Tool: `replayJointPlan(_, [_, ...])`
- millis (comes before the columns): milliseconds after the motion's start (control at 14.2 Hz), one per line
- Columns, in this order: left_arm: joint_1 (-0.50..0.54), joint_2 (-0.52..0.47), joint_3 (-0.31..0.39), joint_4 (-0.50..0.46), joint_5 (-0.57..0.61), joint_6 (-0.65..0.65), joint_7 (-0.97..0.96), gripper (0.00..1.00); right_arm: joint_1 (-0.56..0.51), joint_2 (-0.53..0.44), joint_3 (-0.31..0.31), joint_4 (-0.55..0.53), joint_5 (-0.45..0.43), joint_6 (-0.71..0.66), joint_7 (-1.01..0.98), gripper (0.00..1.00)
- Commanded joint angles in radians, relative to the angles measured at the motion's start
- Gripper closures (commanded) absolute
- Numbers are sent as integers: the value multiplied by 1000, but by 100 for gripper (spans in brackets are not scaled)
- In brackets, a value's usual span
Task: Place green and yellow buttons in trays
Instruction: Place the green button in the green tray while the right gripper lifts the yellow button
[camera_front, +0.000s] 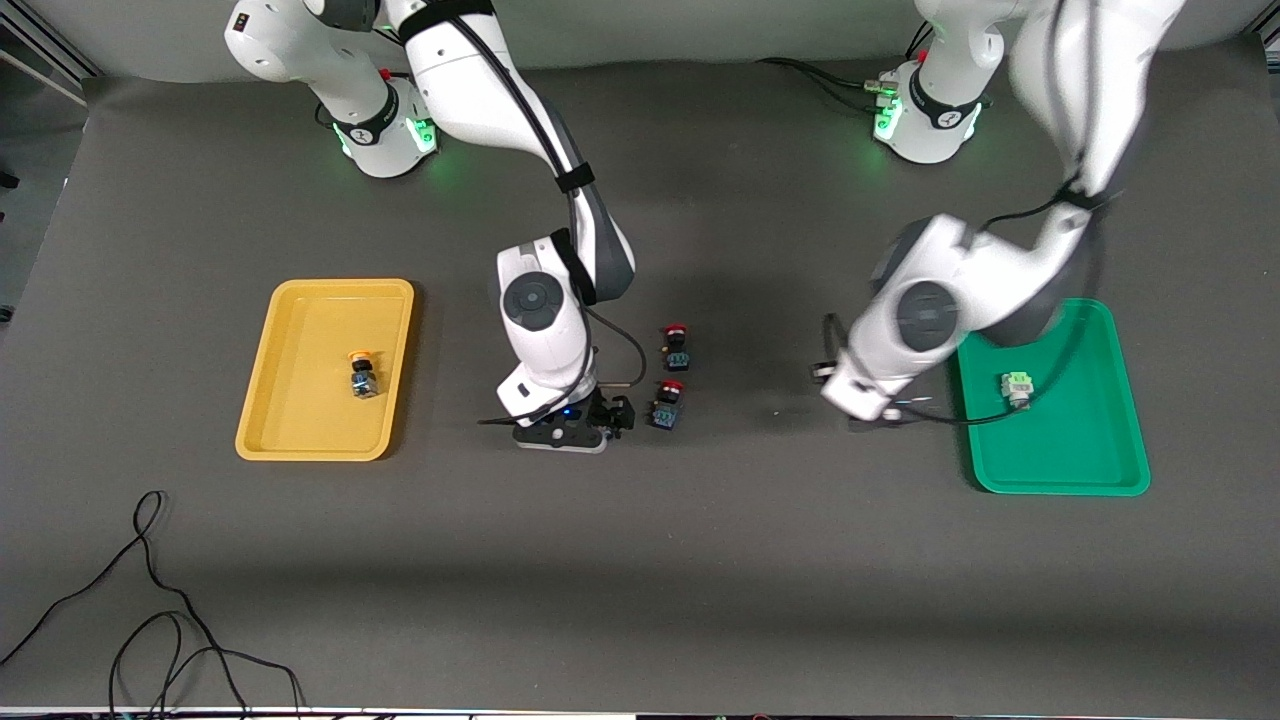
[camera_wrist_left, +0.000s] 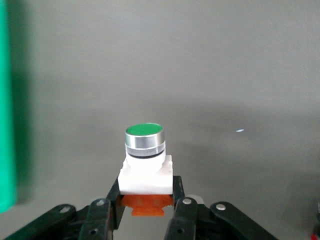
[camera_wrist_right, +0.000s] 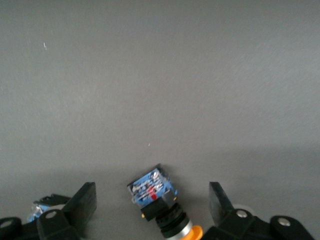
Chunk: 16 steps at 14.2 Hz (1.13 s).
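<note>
Beside the green tray (camera_front: 1060, 470), my left gripper (camera_wrist_left: 147, 200) pinches a green-capped button (camera_wrist_left: 145, 160); my right gripper (camera_wrist_right: 152, 207), jaws spread, straddles a yellow-capped button (camera_wrist_right: 160, 200).

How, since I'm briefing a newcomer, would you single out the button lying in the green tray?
Find the shallow green plastic tray at the left arm's end of the table. The small white-bodied, green-capped push-button lies alone in it; the two red-capped buttons mid-table have black-and-blue bodies.

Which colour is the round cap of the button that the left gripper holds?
Green, on a white body; the button shows best in the left wrist view, between the left gripper fingers.
</note>
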Motion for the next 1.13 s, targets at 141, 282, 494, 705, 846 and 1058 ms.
replayJointPlan(141, [314,-135,-5,2,-47,-192,352,91,27,36,-5,7,18,-17,16,2])
replayJointPlan(282, [446,-119,-3,-7,19,-155,519,91,30,55,-5,7,18,-17,15,9])
replayJointPlan(494, [640,-44,-2,-33,87,-11,756,91,32,65,-4,7,18,-6,16,81])
replayJointPlan(705, [693,44,1,-134,171,217,796,91,30,42,-11,9,23,-12,42,100])
replayJointPlan(846, [689,76,38,-188,199,331,791,91,19,-10,-21,7,20,-55,44,100])
replayJointPlan(1058, [684,109,40,-220,217,405,779,91,30,-94,-115,10,17,-199,24,100])
